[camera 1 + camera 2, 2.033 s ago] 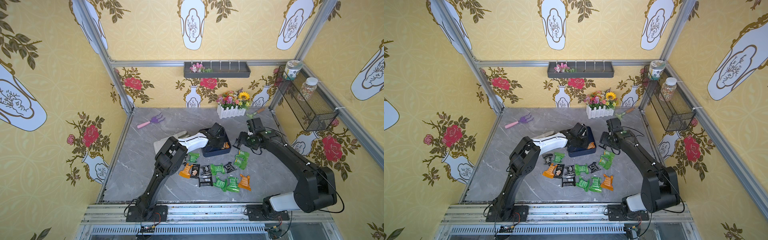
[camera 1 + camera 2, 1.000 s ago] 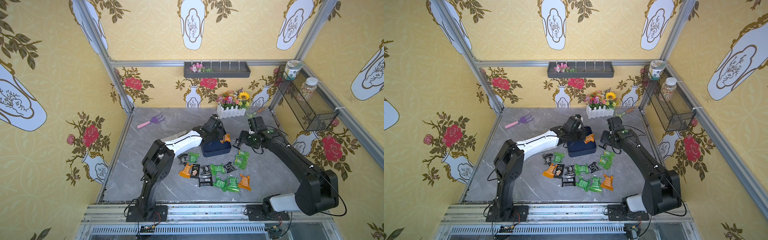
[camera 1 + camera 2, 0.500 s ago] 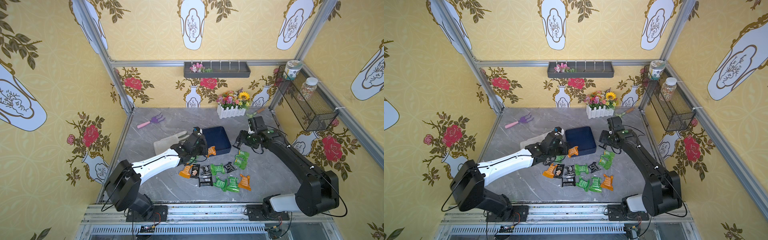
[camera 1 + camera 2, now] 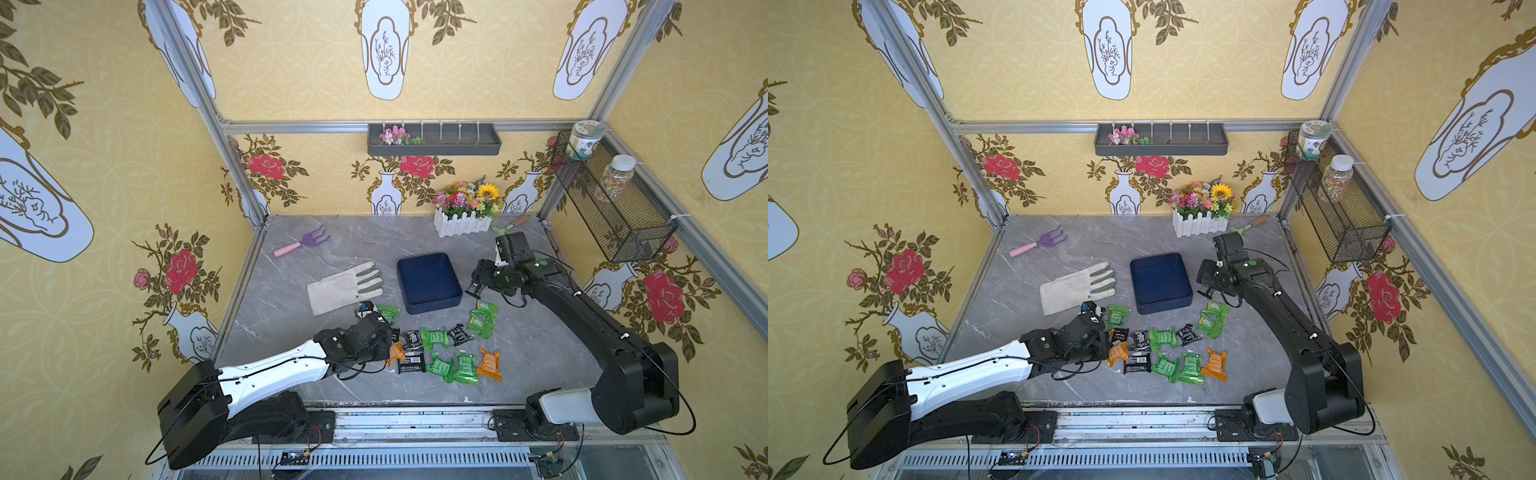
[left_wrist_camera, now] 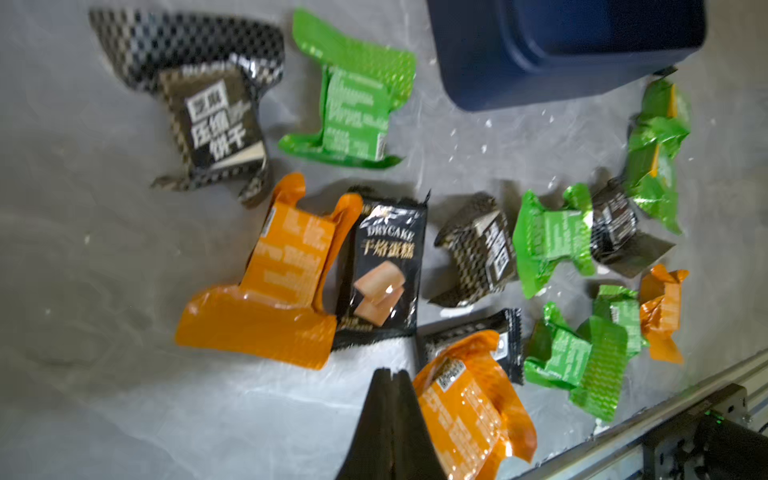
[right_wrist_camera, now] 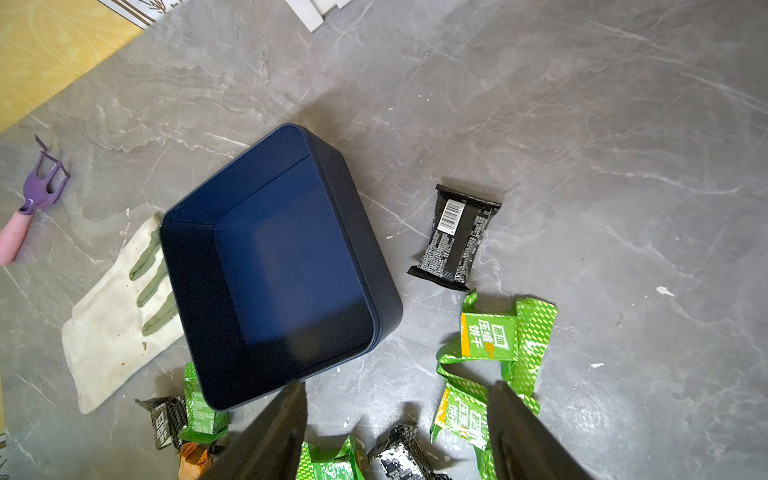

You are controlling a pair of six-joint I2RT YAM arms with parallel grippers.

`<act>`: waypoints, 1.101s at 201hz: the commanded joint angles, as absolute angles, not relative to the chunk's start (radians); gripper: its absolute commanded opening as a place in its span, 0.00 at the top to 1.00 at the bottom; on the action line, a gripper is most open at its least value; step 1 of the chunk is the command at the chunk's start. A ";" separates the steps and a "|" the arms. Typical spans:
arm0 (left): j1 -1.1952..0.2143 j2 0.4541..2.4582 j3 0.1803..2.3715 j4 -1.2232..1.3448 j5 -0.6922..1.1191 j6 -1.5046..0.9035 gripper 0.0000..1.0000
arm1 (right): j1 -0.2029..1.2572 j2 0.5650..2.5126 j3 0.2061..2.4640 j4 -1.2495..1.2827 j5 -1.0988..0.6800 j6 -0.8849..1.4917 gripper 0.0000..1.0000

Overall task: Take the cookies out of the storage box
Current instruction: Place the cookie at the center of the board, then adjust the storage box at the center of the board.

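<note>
The dark blue storage box (image 4: 428, 282) (image 6: 270, 266) stands open in mid-table, nothing inside it. Several cookies in green, black and orange wrappers (image 4: 434, 338) (image 5: 552, 241) lie spread on the table in front of it. My left gripper (image 4: 390, 351) (image 5: 390, 372) is low over the left end of that spread. It is shut, and an orange cookie packet (image 5: 469, 407) hangs at the side of its jaws. My right gripper (image 4: 473, 289) (image 6: 397, 384) hovers open just right of the box, above green packets (image 6: 490, 336), holding nothing.
A white garden glove (image 4: 345, 286) lies left of the box and a purple hand rake (image 4: 303, 243) behind it. A white flower planter (image 4: 463, 216) and a small trowel (image 4: 509, 224) stand at the back. A wire basket (image 4: 615, 208) hangs on the right wall.
My left arm has swung from the box down to the front-left of the table, carrying the orange packet to the spread of cookies. The right arm has stayed still.
</note>
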State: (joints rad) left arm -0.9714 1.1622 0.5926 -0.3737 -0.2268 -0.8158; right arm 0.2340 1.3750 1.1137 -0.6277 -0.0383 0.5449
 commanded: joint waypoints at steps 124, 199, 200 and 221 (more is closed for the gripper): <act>-0.973 1.121 0.635 -0.488 -0.319 -0.871 0.47 | 0.235 1.354 1.099 -0.630 -0.025 0.537 0.28; -0.858 1.246 0.821 -0.216 -0.301 -0.863 0.33 | 0.350 1.629 1.230 -0.634 -0.061 0.459 0.24; -0.855 1.251 0.825 -0.213 -0.299 -0.863 0.33 | 0.351 1.632 1.231 -0.634 -0.060 0.458 0.24; -0.805 1.337 0.872 -0.145 -0.250 -0.881 0.33 | 0.358 1.690 1.255 -0.612 -0.053 0.441 0.24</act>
